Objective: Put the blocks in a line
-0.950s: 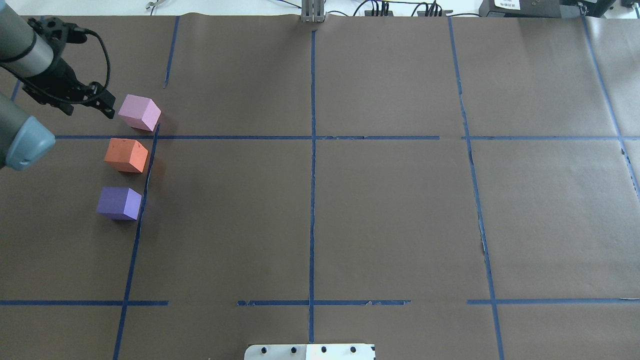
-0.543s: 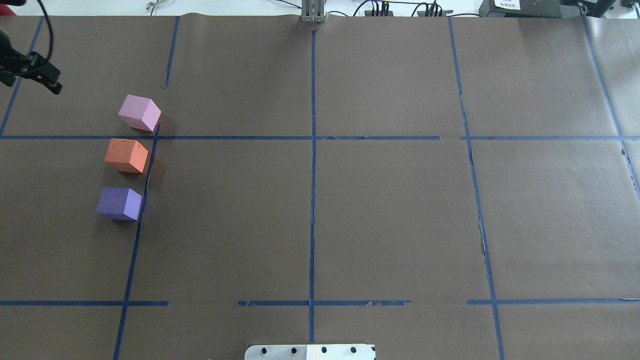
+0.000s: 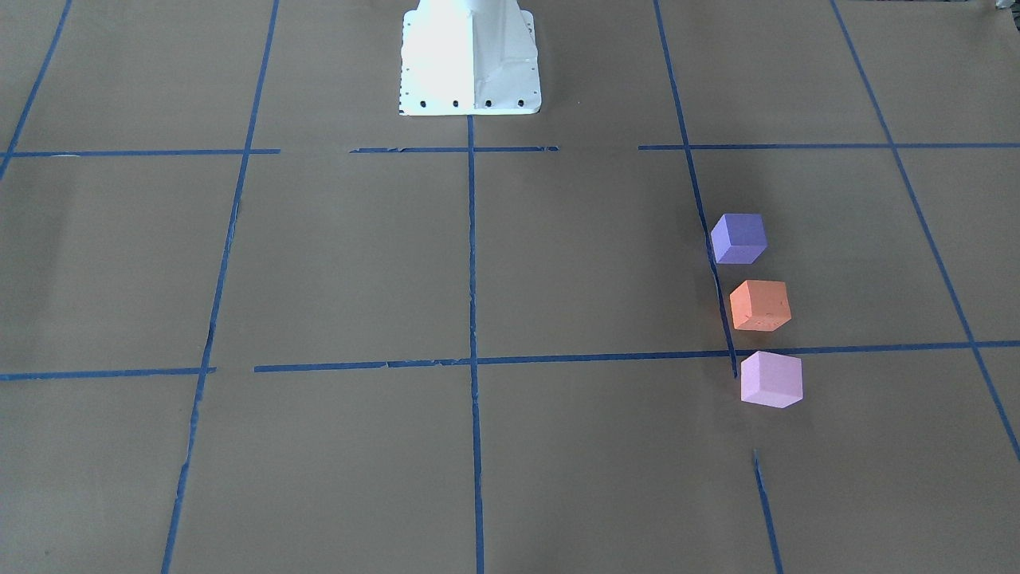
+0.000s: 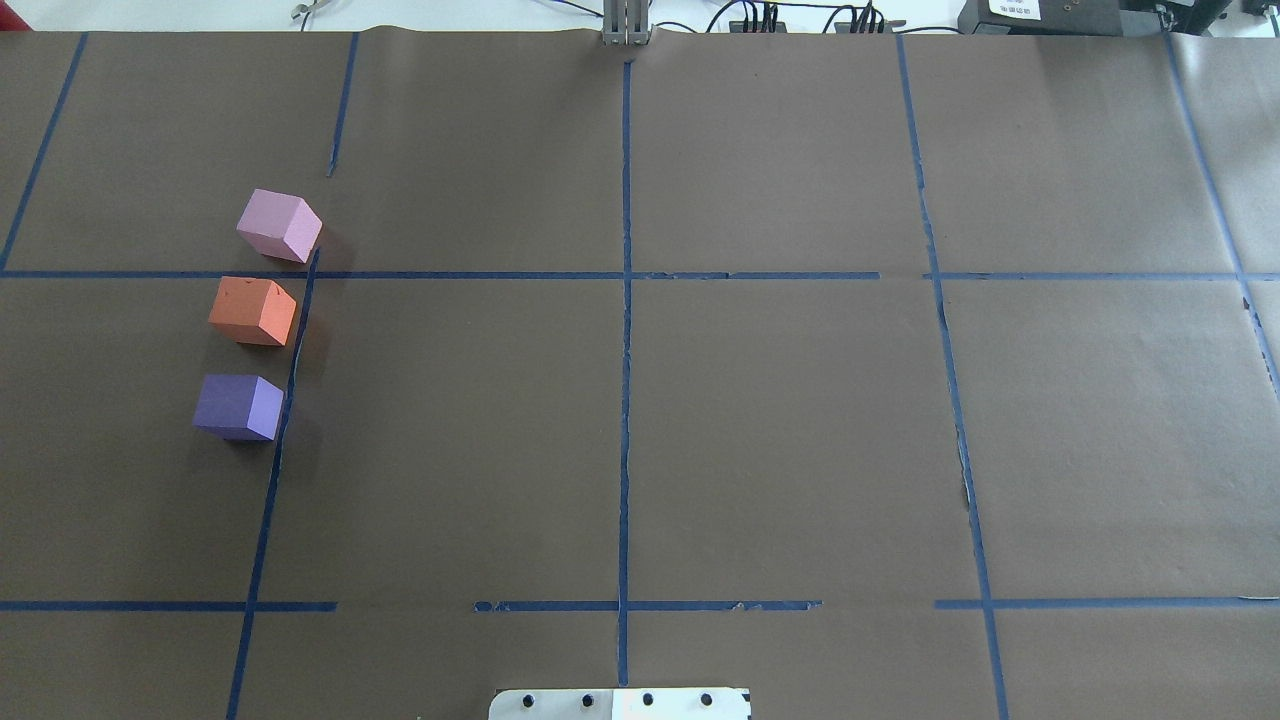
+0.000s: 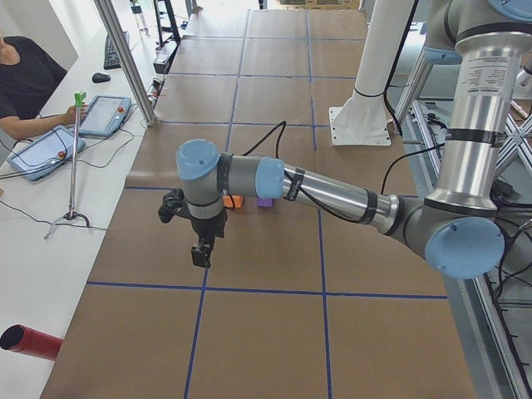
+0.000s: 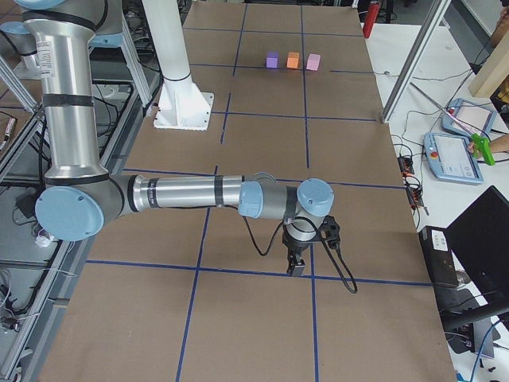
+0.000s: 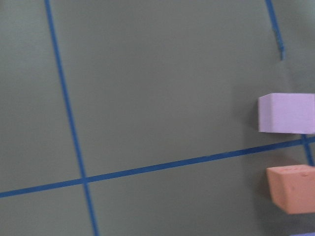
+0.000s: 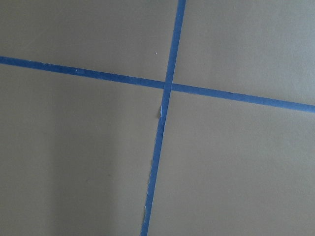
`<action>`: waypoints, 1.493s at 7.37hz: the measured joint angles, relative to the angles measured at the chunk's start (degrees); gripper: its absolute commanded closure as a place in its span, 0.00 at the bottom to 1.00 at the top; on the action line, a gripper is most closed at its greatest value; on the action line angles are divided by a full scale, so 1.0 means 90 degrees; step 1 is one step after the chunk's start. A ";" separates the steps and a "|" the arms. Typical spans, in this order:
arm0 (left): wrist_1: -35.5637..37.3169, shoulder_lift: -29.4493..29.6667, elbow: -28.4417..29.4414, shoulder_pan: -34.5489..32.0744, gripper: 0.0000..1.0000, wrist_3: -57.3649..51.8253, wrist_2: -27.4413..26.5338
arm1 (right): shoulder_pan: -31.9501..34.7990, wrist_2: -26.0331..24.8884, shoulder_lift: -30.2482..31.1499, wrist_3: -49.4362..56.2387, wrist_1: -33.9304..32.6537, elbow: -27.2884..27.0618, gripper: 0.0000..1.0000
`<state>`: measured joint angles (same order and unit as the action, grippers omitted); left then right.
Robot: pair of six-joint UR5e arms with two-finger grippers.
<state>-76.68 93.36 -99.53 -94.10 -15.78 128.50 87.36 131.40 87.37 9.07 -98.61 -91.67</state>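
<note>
Now left hand (image 5: pixel 199 256) has quit overhead view; cannot tell its opening; blocks (image 4: pixel 252 311) unmoved.

**A robotics laboratory**

The place is a robot test laboratory. A long desk (image 4: pixel 780 440) is covered with brown paper and divided into squares by blue tape (image 4: pixel 625 400). Two industrial arms, the left arm (image 5: pixel 332 193) and the right arm (image 6: pixel 183 193), reach over it beside a white pedestal (image 3: pixel 470 64). At a white side bench (image 5: pixel 50 249) a person (image 5: pixel 25 79) sits with control tablets (image 5: pixel 104 115). Cables (image 4: pixel 760 15) lie along the desk's far edge.
</note>
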 measured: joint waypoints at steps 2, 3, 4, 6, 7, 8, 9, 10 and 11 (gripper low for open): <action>-0.0105 -0.0410 0.0354 -0.0345 0.00 -0.0319 0.0038 | 0.0000 0.0000 -0.0001 0.0001 0.0000 0.0000 0.00; -0.0147 -0.0507 0.0519 -0.0376 0.00 -0.0324 0.0142 | 0.0000 0.0000 0.0000 -0.0001 0.0000 0.0000 0.00; -0.0243 -0.0541 0.0665 -0.0379 0.00 -0.0234 0.0289 | 0.0000 0.0000 -0.0001 -0.0002 0.0000 0.0000 0.00; -0.0544 -0.0528 0.0791 -0.0294 0.00 0.0253 0.0410 | 0.0000 0.0000 -0.0001 0.0002 0.0000 0.0000 0.00; -0.0701 -0.0516 0.0807 -0.0130 0.00 0.0515 0.0423 | 0.0000 0.0000 -0.0001 0.0002 0.0000 0.0000 0.00; -0.0857 -0.0504 0.0809 0.0098 0.00 0.0784 0.0427 | 0.0000 0.0000 -0.0001 0.0003 0.0000 0.0000 0.00; -0.1030 -0.0497 0.0808 0.0295 0.00 0.1025 0.0428 | 0.0000 0.0000 -0.0001 0.0003 0.0000 0.0000 0.00; -0.1161 -0.0494 0.0811 0.0396 0.00 0.1159 0.0429 | 0.0000 0.0000 0.0000 0.0005 0.0000 0.0000 0.00; -0.1221 -0.0494 0.0821 0.0435 0.00 0.1205 0.0429 | 0.0000 0.0000 -0.0001 0.0005 0.0000 0.0000 0.00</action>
<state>-87.67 88.92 -92.14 -90.18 -4.94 132.36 87.36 131.40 87.36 9.11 -98.61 -91.67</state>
